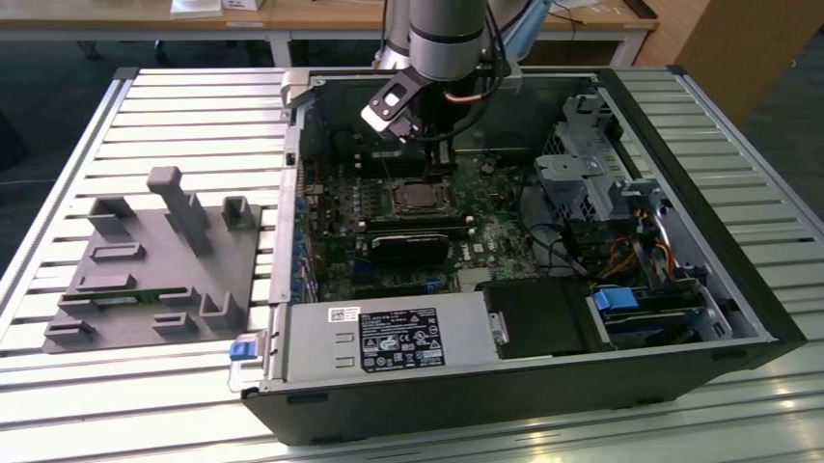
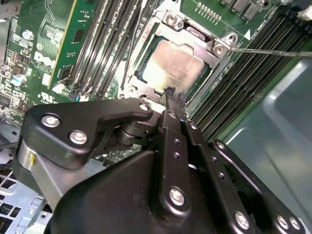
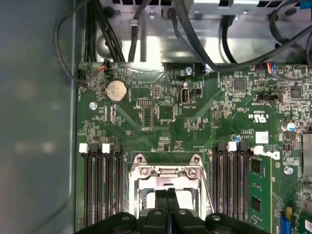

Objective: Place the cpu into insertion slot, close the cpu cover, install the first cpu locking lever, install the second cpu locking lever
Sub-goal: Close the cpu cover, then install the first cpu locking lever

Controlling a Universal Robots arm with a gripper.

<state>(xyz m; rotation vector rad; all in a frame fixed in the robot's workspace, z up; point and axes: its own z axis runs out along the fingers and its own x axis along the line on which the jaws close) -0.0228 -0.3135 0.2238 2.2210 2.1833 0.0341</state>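
1. cpu (image 2: pixel 170 66) sits inside the biggest container here, an open computer case (image 1: pixel 515 400). The case lies on its side on the slatted table (image 1: pixel 168 106), toward the near edge and the exterior view's right edge. It holds a power supply box (image 1: pixel 386 338), cables and the motherboard (image 3: pixel 195 122).
2. Grey moulded holder (image 1: pixel 154 260), by the table edge at the exterior view's left. A green circuit board is in its recesses.
3. Tool (image 2: pixel 174 95): fingers pressed together with nothing between them, tip just beside the socket's edge. Contact cannot be told.
4. cpu cover (image 2: pixel 204 41): lying down over the chip, which shows through its window. Judged thin, stiff sheet metal.
5. insertion slot (image 3: pixel 132 187): occupied, with the chip seated flat.
6. The chip itself is judged light, rigid and fragile on its underside. Its edges are the only safe hold, and they lie under the frame.
7. Wire lever (image 2: pixel 273 51): a thin rod reaching out from a socket corner across the memory slots (image 2: pixel 253 78). It looks unlatched. Judged springy and slippery, best pushed near its free end.
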